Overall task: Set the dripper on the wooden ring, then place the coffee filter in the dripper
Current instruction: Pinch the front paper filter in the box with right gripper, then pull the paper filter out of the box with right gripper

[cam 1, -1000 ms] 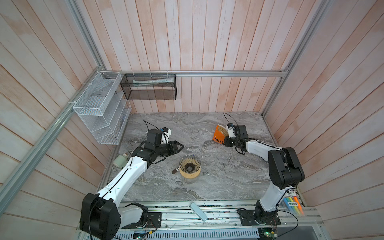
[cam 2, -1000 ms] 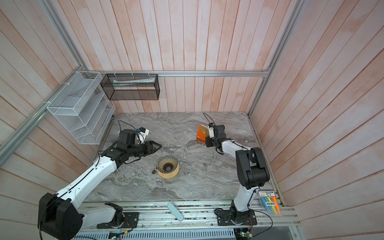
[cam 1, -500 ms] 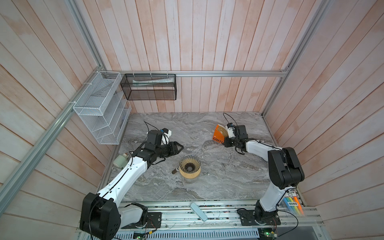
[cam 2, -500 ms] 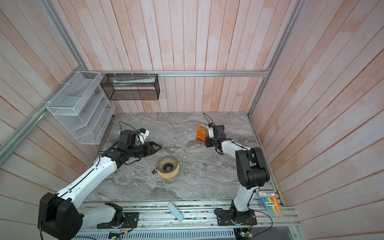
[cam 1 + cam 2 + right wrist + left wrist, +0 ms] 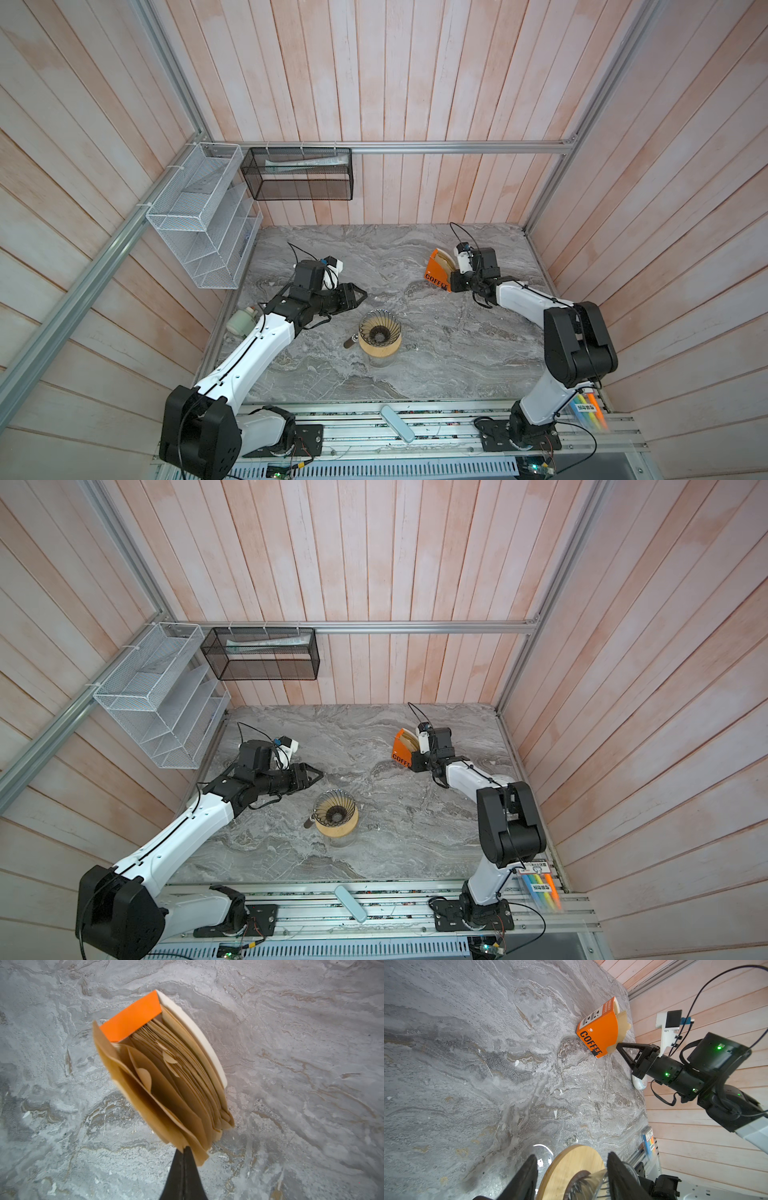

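Right gripper (image 5: 185, 1148): jaws pinching coffee filter (image 5: 170, 1126) corner, to draw from orange stand (image 5: 131, 1020) | left gripper (image 5: 362, 296): jaws half-open, empty, near dripper (image 5: 379, 328)

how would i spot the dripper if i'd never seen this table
On the grey marble tabletop, look near the middle. The dripper is the smoky see-through ribbed cone seated in a pale wooden ring on a glass jug, unlike the orange COFFEE stand farther back.

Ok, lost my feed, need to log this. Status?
Right gripper shut on filter edge, filter not yet out of stand. Left gripper open, empty, near dripper. Dripper empty, nothing between it and stand.
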Tool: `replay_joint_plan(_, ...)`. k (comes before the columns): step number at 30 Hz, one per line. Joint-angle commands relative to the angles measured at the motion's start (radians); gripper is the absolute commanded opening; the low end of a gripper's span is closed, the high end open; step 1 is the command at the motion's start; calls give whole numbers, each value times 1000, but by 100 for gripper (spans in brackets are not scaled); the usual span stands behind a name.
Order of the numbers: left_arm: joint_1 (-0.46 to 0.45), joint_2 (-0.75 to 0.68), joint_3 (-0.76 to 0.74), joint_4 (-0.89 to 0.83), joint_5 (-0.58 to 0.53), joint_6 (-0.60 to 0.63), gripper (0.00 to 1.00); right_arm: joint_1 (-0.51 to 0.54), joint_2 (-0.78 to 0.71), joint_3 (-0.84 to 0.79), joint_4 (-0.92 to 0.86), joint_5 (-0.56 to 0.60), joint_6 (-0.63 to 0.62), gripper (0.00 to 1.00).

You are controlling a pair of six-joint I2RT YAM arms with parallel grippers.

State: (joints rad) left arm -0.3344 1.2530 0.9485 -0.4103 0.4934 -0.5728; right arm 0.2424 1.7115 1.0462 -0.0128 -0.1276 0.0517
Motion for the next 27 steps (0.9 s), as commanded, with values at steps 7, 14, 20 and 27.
replay_joint_plan(7,5,-13,-12,16,13,-7,56,5,-68,-31,-56,18,19,0)
replay_joint_plan(14,5,-23,-13,13,7,-5,56,5,-157,-53,-87,23,40,0)
replay_joint_plan(20,5,-35,-11,2,-1,1,56,5,-230,-49,-135,19,49,0)
replay_joint_plan(27,5,-46,-5,-18,-10,4,56,13,-326,-39,-208,16,62,0)
